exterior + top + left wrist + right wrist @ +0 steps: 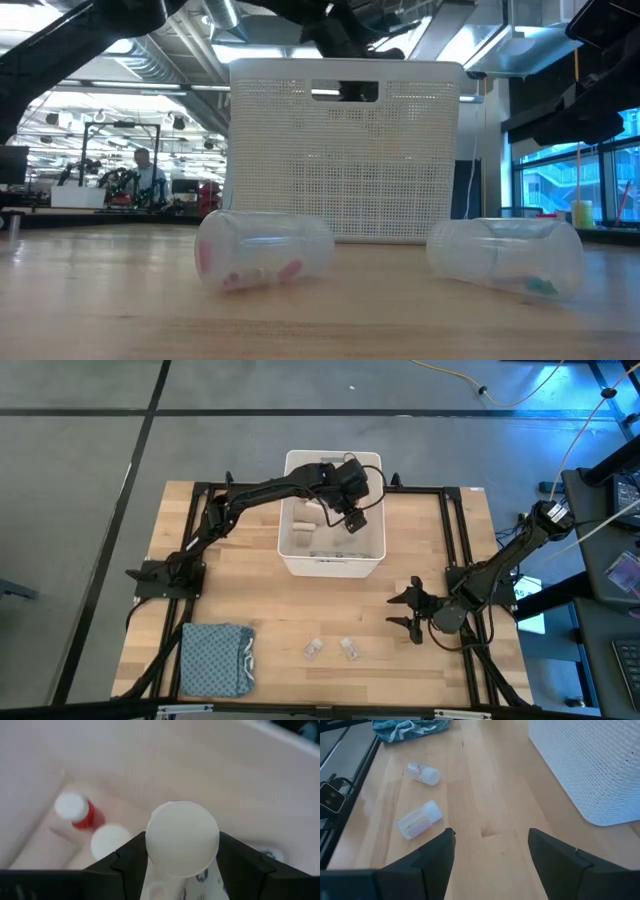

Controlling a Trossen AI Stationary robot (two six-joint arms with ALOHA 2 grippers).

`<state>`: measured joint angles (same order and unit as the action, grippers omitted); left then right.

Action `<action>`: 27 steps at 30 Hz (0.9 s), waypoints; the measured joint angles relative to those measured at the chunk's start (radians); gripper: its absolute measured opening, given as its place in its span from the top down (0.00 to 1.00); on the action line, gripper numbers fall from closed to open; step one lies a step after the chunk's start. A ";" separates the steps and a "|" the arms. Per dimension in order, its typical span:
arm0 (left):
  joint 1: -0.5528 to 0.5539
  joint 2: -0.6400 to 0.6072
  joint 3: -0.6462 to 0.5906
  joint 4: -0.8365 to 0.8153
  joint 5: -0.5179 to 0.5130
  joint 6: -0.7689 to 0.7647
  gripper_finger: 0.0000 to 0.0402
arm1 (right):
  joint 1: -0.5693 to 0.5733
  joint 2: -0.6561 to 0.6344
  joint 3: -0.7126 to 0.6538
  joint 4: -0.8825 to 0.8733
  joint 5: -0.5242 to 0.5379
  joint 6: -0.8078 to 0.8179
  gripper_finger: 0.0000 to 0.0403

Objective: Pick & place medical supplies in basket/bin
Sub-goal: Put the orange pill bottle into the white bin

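Note:
My left gripper point(350, 512) hangs over the white basket point(290, 555) and is shut on a white bottle point(182, 837), whose round white end faces the wrist camera. On the basket's floor below lie a red bottle with a white cap point(77, 811), another white round item point(107, 840) and beige rolls point(303, 525). Two clear vials point(313, 650) point(349, 648) lie on their sides on the table near the front edge. My right gripper point(410, 610) waits open over the table's right part, with nothing between its fingers. My left gripper pinches the white bottle between its two fingers, which sit on opposite sides of it point(150, 851), just under its round end. The fingers slant down from above into the basket. The bottle looks lifted clear of the basket's floor.
A folded blue-grey cloth point(215, 658) lies at the table's near left corner. The basket point(345, 150) stands at the table's far middle, behind the two vials point(265, 250) point(505, 255). Bare wood lies between the vials and the basket.

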<state>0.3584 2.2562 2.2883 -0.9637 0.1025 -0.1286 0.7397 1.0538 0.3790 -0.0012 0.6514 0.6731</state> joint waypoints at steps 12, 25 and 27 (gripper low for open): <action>0.024 0.061 -0.009 0.123 0.051 0.012 0.50 | 0.000 0.000 0.000 -0.002 0.000 0.016 0.38; 0.031 0.085 -0.059 0.164 0.043 0.024 0.50 | 0.000 0.000 0.000 -0.005 0.001 0.030 0.38; 0.031 0.101 -0.058 0.167 0.043 0.024 0.50 | 0.000 0.000 0.000 -0.005 0.001 0.030 0.38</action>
<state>0.3889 2.3574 2.2299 -0.7963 0.1452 -0.1049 0.7399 1.0538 0.3790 -0.0060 0.6525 0.7033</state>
